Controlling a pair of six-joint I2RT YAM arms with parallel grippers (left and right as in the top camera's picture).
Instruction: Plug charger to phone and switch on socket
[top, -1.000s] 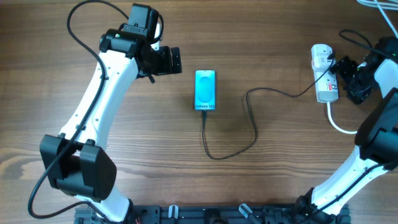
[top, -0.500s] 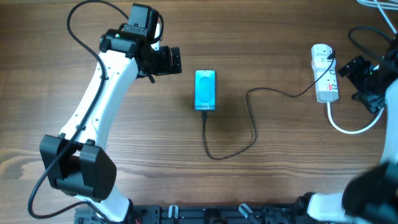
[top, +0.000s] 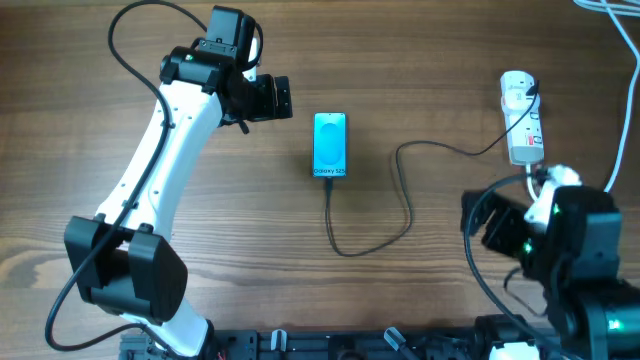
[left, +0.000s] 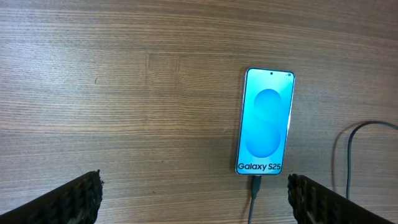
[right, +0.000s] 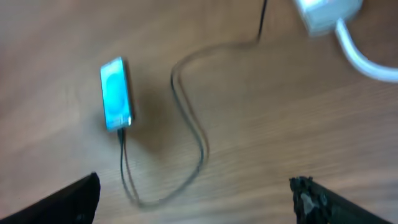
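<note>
The phone (top: 330, 145) lies flat mid-table with its teal screen up; it also shows in the left wrist view (left: 265, 122) and, blurred, in the right wrist view (right: 115, 93). The thin black charger cable (top: 404, 195) has its tip in the phone's near short edge (left: 255, 185) and loops right to the white socket (top: 522, 118), seen also in the right wrist view (right: 326, 12). My left gripper (top: 281, 97) is open and empty, left of the phone. My right gripper (top: 480, 222) is open and empty, low at the right, away from the socket.
The socket's thick white cord (top: 540, 190) curves down from its near end toward my right arm. Thin pale cables (top: 612, 20) run off the top right corner. Bare wooden tabletop (top: 450, 80) lies between phone and socket.
My right arm has pulled back from beside the socket, moving toward the near right edge of the table. The left arm, phone and cable have not moved.
</note>
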